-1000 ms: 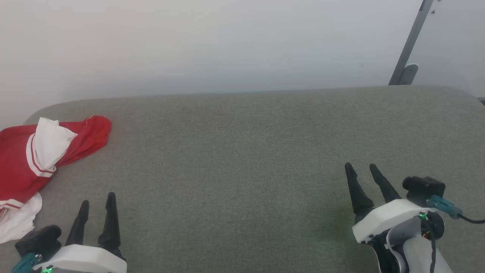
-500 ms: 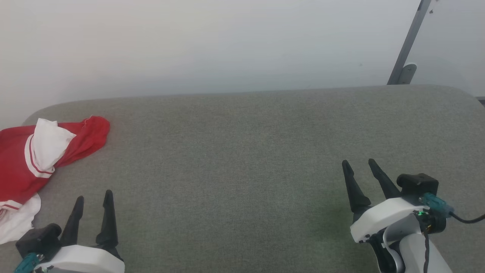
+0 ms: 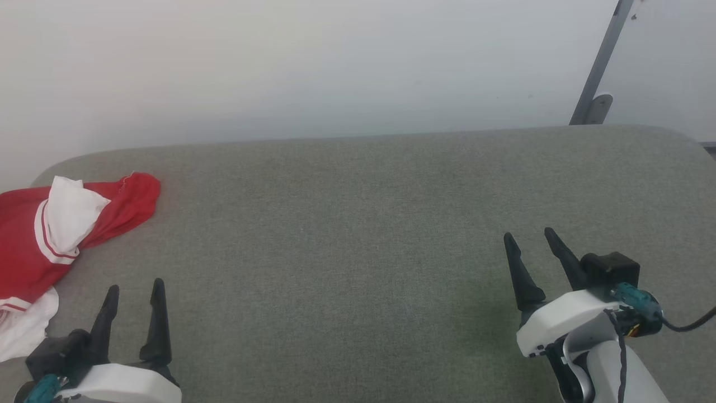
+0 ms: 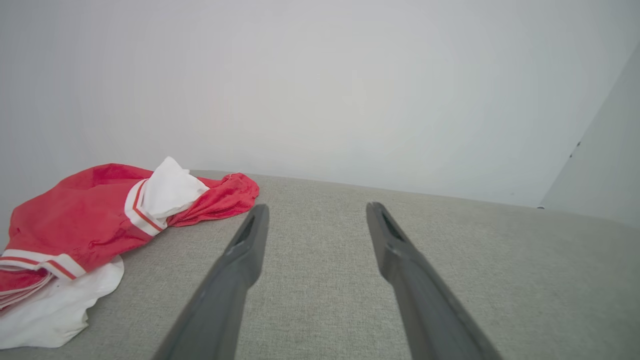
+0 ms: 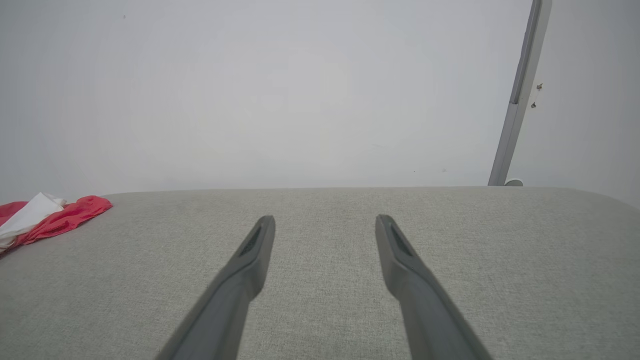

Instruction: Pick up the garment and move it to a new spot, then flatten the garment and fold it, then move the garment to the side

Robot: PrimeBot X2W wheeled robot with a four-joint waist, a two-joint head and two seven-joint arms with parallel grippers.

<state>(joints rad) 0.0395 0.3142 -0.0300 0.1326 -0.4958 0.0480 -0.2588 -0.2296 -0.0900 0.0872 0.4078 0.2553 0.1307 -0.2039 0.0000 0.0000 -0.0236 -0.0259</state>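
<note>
Step in hand: judged to be the first pick-up; nothing has been grasped yet.
Shirt: the red shirt [image 3: 33,246] lies crumpled at the far left end of the grey tabletop [image 3: 358,224], a white sleeve [image 3: 70,215] turned up on top and part of it cut off by the left edge of the head view.
Left hand: the left hand [image 3: 136,285] is spread wide and holds nothing; it is seen near the shirt, a little to its right, with bare cloth between them.
Right hand: the right hand [image 3: 528,233] is spread wide and empty, well apart from the shirt, over the right part of the tabletop.
Approach: the left hand is best swung leftward and lowered onto a raised fold, so that cloth is gathered between the fingers rather than pressed flat.
Grip point: a thick red ridge beside the sleeve is judged safer than the thin white edge, which could slip out.
New spot: the open middle of the tabletop is judged suitable, within reach of both hands for flattening.
Risk: if one layer alone is pinched, the rest may be dragged and bunched further.
</note>
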